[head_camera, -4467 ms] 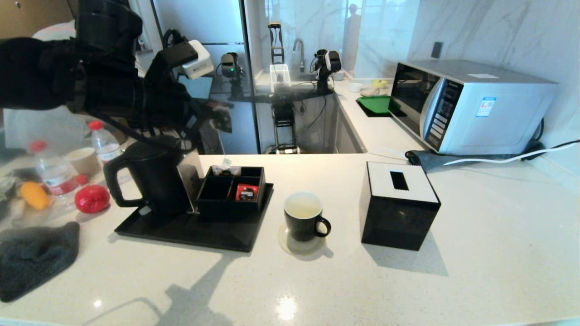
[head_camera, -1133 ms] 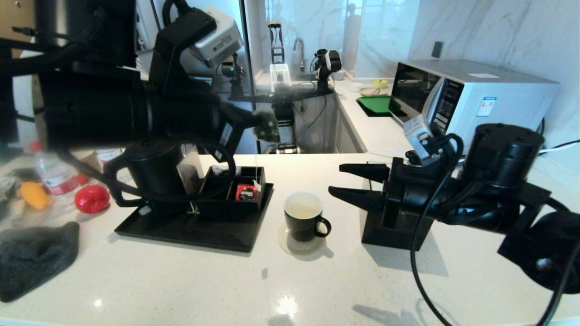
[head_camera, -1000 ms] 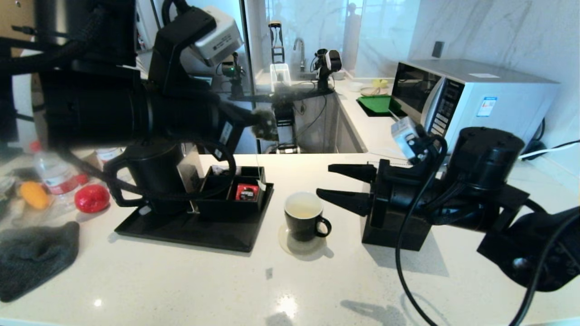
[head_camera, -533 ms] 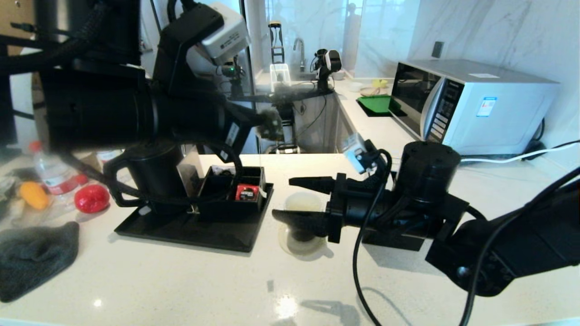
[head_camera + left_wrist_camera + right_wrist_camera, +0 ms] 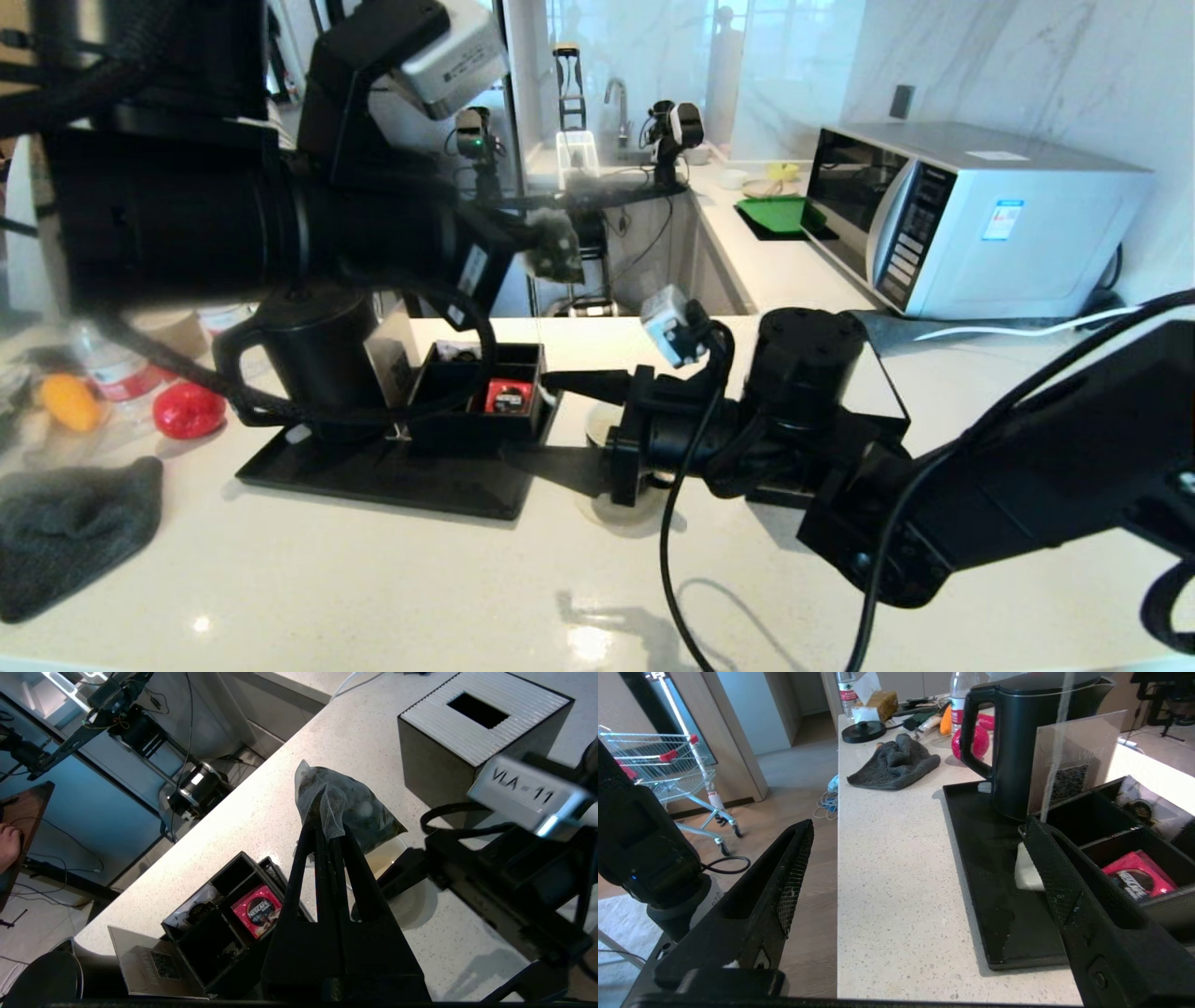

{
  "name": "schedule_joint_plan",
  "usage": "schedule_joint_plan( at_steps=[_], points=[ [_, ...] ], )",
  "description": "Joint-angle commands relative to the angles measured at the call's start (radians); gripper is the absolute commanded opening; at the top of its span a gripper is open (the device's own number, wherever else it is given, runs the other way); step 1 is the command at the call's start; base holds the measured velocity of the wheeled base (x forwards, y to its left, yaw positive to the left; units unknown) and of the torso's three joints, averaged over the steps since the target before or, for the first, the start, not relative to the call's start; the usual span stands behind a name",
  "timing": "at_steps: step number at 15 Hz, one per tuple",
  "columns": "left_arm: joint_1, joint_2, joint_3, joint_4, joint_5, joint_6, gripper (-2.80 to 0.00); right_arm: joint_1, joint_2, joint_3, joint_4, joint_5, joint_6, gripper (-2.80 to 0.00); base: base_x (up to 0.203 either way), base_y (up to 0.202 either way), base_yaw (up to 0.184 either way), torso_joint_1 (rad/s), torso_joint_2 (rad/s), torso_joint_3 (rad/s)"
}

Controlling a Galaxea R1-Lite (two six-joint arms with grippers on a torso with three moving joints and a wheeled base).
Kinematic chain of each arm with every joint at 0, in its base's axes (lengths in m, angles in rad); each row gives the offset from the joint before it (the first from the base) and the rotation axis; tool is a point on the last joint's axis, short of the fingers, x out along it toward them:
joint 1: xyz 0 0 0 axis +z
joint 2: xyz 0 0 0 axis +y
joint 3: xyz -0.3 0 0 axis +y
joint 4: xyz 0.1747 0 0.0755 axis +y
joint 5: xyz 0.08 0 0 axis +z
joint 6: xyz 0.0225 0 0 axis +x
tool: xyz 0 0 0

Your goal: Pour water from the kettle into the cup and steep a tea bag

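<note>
The left gripper (image 5: 327,807) hangs high over the counter, its two tapered black fingers pressed together on the gauzy top of the tea bag (image 5: 348,807), a see-through mesh pouch stuffed with dark leaf. A thin pale thread (image 5: 1052,760) drops straight down from it in front of the kettle.

The right gripper (image 5: 560,420) reaches in low and level, its jaws spread wide apart with nothing between them. Its long wedge-shaped fingers (image 5: 784,882) are matte black with a fine cross-hatched grip face. One tip sits over the edge of the black tray (image 5: 373,476), the other just above the compartment box (image 5: 467,411).

The kettle (image 5: 313,359) stands upright on the tray at about nine o'clock from the gripper: smooth matte black, slightly tapered, with a big loop handle. The box beside it holds a glossy red sachet (image 5: 258,910) in one cell.

The cup (image 5: 597,425) is mostly hidden behind the right wrist; only a sliver of its white rim shows, at three o'clock of the tray. From the left wrist view it lies under the hanging pouch.

A ribbed-top black tissue box (image 5: 472,723) stands beyond, and a crumpled grey cloth (image 5: 70,532) lies at the counter's left end.
</note>
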Motion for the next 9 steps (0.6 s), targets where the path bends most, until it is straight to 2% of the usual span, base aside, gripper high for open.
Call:
schedule_joint_plan(
  at_steps=[1,9],
  points=[
    [-0.001,-0.013,0.001,0.001,0.001,0.002,-2.8,0.004,0.042,-0.029,-0.008,0.004,0.001,0.0,0.0,0.0,0.0,0.0,0.0,0.0],
    [-0.005,-0.034,0.005,0.003,0.003,0.001,-2.8,0.007,0.103,-0.076,-0.01,-0.022,0.004,0.0,0.0,0.0,0.0,0.0,0.0,0.0]
  ],
)
